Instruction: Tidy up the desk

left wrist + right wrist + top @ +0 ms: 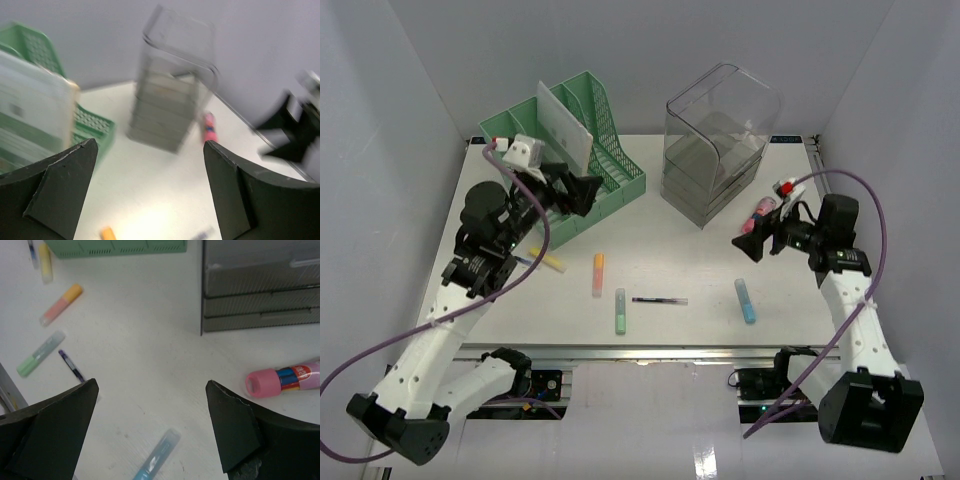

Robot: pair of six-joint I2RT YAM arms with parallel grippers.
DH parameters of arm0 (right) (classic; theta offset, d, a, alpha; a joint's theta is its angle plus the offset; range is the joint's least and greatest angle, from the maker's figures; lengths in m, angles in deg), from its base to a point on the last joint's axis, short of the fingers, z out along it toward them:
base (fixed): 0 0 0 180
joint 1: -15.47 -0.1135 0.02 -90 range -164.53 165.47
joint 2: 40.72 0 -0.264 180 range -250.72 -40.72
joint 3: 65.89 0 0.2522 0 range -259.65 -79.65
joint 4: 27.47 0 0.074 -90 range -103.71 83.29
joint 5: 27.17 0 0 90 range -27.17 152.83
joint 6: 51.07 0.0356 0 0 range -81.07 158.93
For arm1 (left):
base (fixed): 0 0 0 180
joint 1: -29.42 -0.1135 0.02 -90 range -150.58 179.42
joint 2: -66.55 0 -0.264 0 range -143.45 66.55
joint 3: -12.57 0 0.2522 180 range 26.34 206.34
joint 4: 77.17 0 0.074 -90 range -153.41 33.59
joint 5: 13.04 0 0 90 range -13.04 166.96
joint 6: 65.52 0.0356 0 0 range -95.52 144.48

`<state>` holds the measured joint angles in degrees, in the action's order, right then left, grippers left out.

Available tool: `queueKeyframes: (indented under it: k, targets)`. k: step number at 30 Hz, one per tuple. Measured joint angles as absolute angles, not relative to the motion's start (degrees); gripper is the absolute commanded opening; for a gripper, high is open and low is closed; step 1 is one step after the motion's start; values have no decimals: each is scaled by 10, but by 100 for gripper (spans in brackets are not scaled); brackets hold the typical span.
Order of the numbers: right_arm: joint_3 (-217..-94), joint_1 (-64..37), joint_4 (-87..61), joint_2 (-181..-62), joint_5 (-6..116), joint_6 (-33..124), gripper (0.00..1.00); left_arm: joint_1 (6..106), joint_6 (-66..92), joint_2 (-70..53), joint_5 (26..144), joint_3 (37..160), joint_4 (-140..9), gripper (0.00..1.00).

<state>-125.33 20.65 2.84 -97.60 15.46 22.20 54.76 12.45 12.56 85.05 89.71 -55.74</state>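
Note:
The white desk [680, 250] carries loose writing things: a yellow highlighter [548, 259], an orange one [599, 273], a green one [620, 311], a dark pen [660, 300] and a blue highlighter [746, 299]. A pink glue stick [761, 210] lies beside the clear drawer box [718, 145]. My left gripper [584, 192] hangs open and empty above the desk beside the green file rack [570, 160]. In the left wrist view, blurred, the left gripper [150, 144] faces the drawer box [170, 100]. My right gripper [151, 384] is open and empty above the blue highlighter [157, 455], with the glue stick [282, 380] behind it.
A white notebook [565, 128] stands in the green file rack. The silver rail [650, 352] runs along the desk's front edge. White walls close in the back and both sides. The right gripper [295, 130] shows as a dark blur in the left wrist view.

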Motion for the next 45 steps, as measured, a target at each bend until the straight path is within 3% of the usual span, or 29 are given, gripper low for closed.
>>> queueKeyframes:
  k: [7,11,26,33,45]
  targets:
    - [-1358,207,-103,-1113,172,433,98,548,-32,232,978,687,-608,98]
    - [-1357,208,-208,-1185,163,540,83,548,-94,267,1004,628,-622,98]
    - [-1338,261,-497,-1359,128,787,58,548,-146,302,1007,617,-657,98]
    - [-1339,265,-608,-1466,120,893,55,548,-148,294,999,617,-655,98]
    - [-1369,264,-776,-1541,116,1039,52,548,-155,269,997,617,-655,98]
